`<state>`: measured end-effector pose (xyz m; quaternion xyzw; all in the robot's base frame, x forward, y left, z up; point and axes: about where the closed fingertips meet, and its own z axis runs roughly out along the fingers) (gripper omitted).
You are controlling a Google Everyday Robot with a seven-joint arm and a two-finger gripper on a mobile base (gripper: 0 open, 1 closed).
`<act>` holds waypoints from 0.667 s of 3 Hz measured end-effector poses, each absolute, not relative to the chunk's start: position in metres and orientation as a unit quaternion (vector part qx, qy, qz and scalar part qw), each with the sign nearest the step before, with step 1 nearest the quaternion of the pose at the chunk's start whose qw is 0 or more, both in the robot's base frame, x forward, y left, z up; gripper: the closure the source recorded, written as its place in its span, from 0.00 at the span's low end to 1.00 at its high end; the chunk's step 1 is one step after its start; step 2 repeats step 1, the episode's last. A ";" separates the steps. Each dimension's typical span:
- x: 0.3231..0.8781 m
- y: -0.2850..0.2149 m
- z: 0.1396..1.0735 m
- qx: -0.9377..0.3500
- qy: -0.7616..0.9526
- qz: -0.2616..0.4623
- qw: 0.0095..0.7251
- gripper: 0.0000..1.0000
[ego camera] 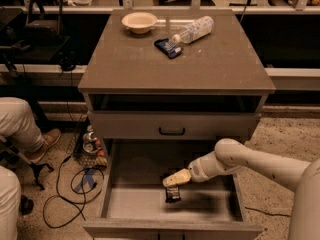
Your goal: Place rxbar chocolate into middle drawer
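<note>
The middle drawer (111, 183) stands pulled out at the bottom of the cabinet, with a bare grey floor. My gripper (173, 180) reaches in from the right, low inside the drawer near its middle. It is open over the rxbar chocolate (173, 194), a small dark wrapper just below the fingertips, just above or on the drawer floor. I cannot tell whether the bar touches the floor.
The drawer above is closed, with a black handle (172, 131). On the cabinet top lie a pale bowl (139, 21), a plastic bottle on its side (195, 30) and a blue-and-white snack packet (168, 47). A person's legs (20, 126), cables (75, 186) and cans (90, 141) are at the left.
</note>
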<state>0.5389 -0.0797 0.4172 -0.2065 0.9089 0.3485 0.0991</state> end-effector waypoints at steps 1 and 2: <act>0.533 -0.122 0.443 -0.190 0.910 0.346 0.124 0.00; 0.533 -0.122 0.443 -0.190 0.910 0.346 0.124 0.00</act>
